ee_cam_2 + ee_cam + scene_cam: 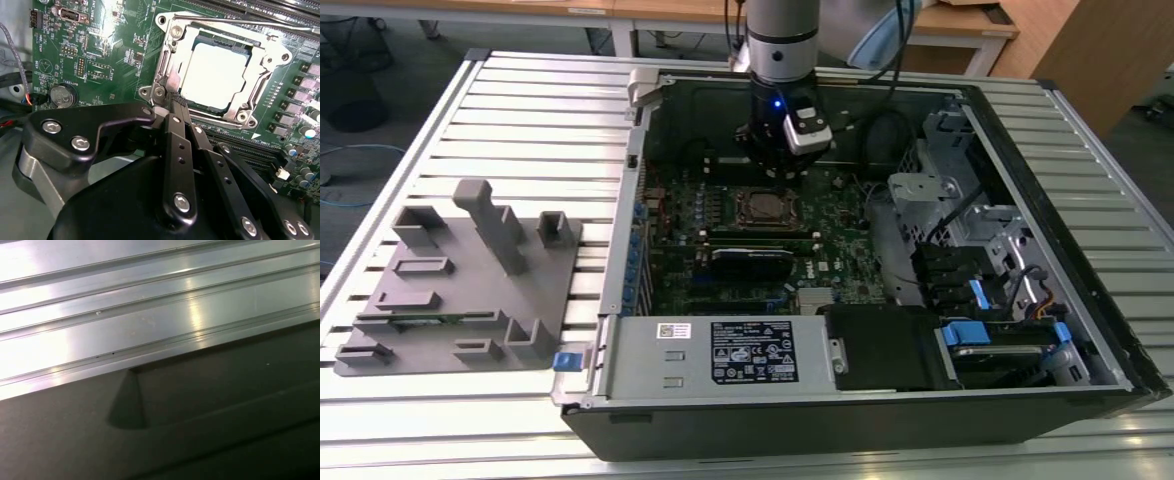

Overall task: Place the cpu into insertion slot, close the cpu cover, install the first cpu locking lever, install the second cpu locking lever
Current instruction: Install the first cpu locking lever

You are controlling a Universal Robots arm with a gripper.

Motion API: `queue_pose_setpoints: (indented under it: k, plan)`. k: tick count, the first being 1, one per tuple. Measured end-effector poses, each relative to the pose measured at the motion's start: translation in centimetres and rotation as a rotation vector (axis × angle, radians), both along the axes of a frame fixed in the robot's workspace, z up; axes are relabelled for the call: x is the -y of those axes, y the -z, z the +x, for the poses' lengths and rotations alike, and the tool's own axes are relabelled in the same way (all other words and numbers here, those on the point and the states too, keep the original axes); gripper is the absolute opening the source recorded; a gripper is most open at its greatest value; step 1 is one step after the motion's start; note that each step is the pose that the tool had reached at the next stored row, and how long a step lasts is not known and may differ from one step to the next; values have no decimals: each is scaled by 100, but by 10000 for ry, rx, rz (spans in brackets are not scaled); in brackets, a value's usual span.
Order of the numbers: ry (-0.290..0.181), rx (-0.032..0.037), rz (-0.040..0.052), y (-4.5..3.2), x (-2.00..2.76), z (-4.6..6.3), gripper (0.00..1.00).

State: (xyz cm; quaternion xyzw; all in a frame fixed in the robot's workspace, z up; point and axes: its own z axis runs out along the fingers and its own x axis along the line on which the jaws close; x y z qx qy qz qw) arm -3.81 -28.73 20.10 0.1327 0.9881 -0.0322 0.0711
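In the exterior view the gripper (pixel 781 168) is hanging inside the open computer case (pixel 1067 400), low over the green board (pixel 847 265), with the socket (pixel 761 208) sitting just in front of and below it. That view is giving the wider setting: the grey holder block (pixel 454 290) is lying well away from the tool, on the ribbed metal table (pixel 400 130) toward the exterior view's left. The second wrist view is looking down past the black fingers (pixel 176 122), which are lying pressed together, clenched on nothing, their tips (pixel 174 101) resting at the corner of the socket (pixel 220 70). Just beyond those tips the chip (pixel 215 75) is sitting flat in the socket, and the cover (pixel 260 97) is lying closed around it. A thin lever (pixel 240 21) is running along the socket's far edge. The first wrist view is showing the table's ribs (pixel 150 315) and a dark panel (pixel 210 415).
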Motion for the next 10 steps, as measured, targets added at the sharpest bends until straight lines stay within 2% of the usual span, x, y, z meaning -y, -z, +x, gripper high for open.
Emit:
queue_pose_setpoints:
  k: [3,5,10]
  plan:
    - [0,0,0,0,0,0,11]
    - [-4,34,21,-1,1,-1,11]
    - [-64,204,252,0,1,-5,11]
